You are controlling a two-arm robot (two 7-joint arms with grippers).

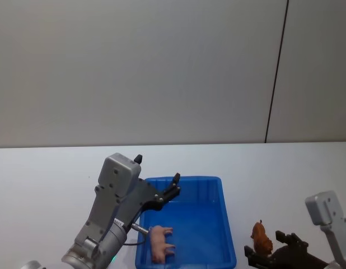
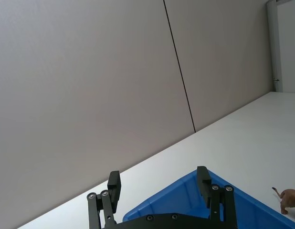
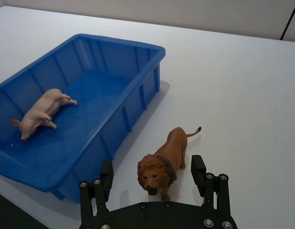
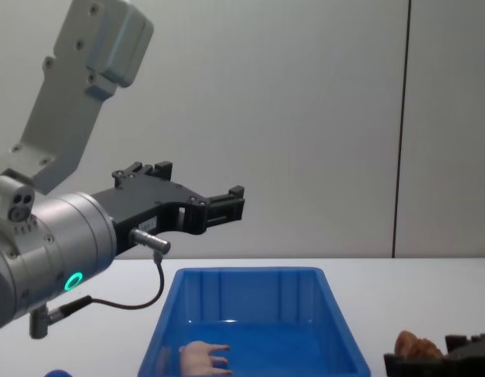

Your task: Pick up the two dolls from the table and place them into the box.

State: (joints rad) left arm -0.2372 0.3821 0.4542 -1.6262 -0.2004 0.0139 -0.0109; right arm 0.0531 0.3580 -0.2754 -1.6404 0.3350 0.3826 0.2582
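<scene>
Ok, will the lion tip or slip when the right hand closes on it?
Probably rigid: the lion looks like moulded plastic. Likely light and tippy, since it stands on thin legs on the table; an uneven touch could knock it over. The open right hand frames its head, where the ridged mane may slip less.

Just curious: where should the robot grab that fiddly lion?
Likely the lion by its flanks, behind the mane. It stands upright facing the open right gripper, so a head-on approach puts a finger on either side; legs and tail look too thin.
</scene>
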